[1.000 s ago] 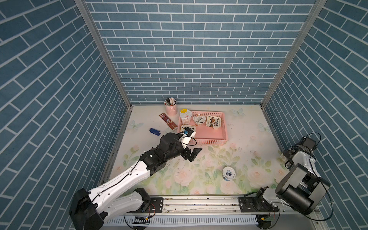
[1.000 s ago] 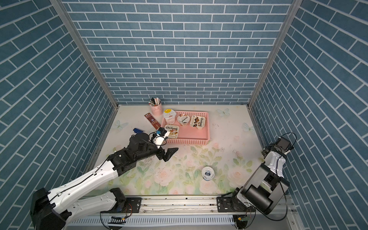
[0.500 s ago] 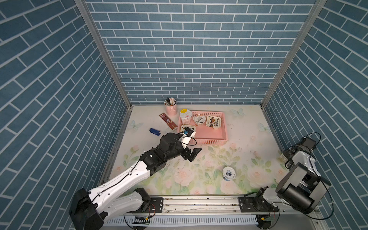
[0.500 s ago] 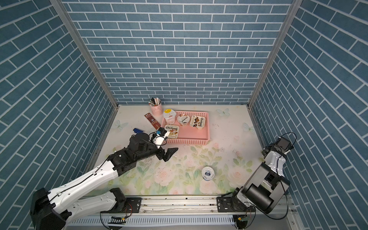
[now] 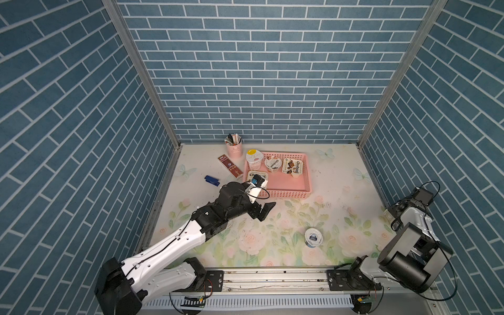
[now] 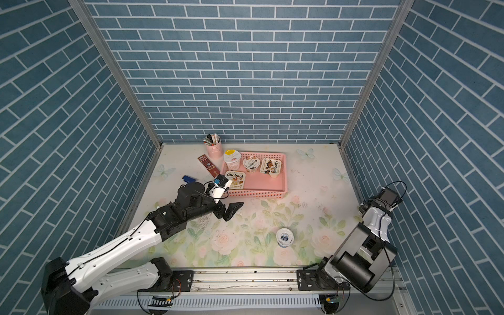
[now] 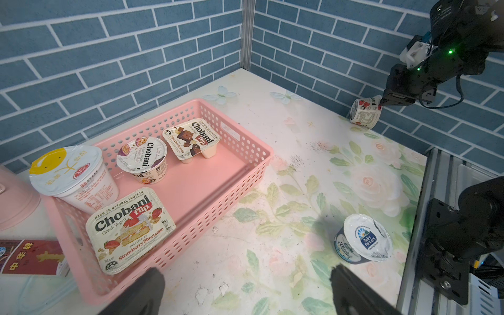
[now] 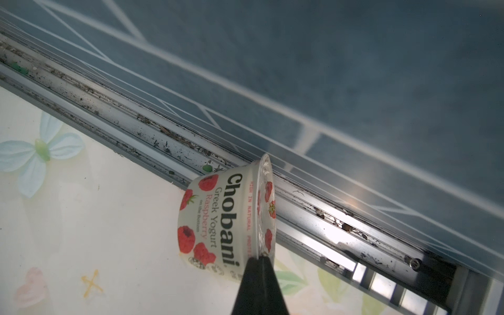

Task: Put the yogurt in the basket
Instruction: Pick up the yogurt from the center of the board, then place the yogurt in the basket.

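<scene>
The right gripper (image 8: 261, 257), jaws pinched on the foil rim of the raspberry yogurt cup (image 8: 223, 218), holds it tilted by the right wall's rail (image 8: 313, 210) (only the wrist views show this grip). The left gripper (image 7: 245, 272) hangs spread wide before the pink basket (image 7: 256, 161), which holds four yogurt cups (image 7: 141, 155). A small blue-white cup (image 7: 365, 237) stands upright, apart, on the floral table (image 5: 245, 245), between blue brick walls (image 5: 259, 81).

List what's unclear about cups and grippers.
- Raspberry cup: both top views, mostly hidden behind right arm.
- Right gripper: shut at its rim; pinching or touching, right wrist view unclear.
- Strawberry Flip cup: both top views, partly behind left wrist camera.
- Blue item: top views, too small.
</scene>
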Motion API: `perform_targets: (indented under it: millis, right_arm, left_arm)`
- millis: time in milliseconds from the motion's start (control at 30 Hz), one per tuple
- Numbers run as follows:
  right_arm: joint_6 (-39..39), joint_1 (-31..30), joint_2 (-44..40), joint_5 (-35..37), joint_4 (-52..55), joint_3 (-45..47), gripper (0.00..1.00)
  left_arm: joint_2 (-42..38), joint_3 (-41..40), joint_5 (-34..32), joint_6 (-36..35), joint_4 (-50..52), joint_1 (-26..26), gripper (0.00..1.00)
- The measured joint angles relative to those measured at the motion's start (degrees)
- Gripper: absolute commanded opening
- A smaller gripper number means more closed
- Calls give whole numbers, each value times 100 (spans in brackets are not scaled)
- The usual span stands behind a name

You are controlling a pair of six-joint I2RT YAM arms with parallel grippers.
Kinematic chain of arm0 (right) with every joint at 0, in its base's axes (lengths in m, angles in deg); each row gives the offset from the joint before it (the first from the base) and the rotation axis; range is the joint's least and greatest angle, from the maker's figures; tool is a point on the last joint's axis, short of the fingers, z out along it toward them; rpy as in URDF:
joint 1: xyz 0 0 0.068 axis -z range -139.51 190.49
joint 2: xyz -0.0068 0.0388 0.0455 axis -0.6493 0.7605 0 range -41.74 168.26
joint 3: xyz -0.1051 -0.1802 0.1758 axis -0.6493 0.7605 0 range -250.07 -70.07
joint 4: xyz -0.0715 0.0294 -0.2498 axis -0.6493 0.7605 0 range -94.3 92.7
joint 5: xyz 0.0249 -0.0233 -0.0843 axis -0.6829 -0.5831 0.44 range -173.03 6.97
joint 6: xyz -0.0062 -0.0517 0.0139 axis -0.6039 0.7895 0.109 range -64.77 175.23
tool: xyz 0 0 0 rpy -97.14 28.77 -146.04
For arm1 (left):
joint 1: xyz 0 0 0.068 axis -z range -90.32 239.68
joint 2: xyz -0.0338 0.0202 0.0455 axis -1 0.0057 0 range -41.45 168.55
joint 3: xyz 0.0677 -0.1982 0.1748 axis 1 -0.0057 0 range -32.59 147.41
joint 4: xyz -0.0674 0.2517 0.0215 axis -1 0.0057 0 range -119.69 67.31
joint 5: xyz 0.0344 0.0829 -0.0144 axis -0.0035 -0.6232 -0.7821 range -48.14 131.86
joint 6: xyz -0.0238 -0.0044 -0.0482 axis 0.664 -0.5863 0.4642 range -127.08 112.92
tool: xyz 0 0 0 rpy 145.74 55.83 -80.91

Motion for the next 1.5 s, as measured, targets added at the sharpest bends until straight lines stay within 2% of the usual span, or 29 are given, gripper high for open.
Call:
perform_targets:
  millis: [333, 567, 800, 900, 1233, 1500]
  right_arm:
    - [120, -144, -107, -238, -28, 31, 0]
    - [284, -1032, -337, -229, 48, 11, 0]
    - [479, -1609, -575, -133, 313, -302, 0]
    - [616, -2090, -627, 7, 452, -597, 0]
    - [1246, -4190, -649, 553, 802, -1738, 0]
    - [1958, -6000, -142, 1683, 1008, -2756, 0]
  left_arm:
    - [-120, 0, -118, 0, 33, 0, 100]
    - [-136, 0, -166, 0, 48, 0, 100]
    - [-269, 0, -411, 2, 136, 0, 100]
    - [-413, 2, -649, 7, 201, 0, 100]
    - [-920, 90, -2068, 317, 289, 4, 100]
    - [-1152, 90, -2704, 503, 278, 4, 100]
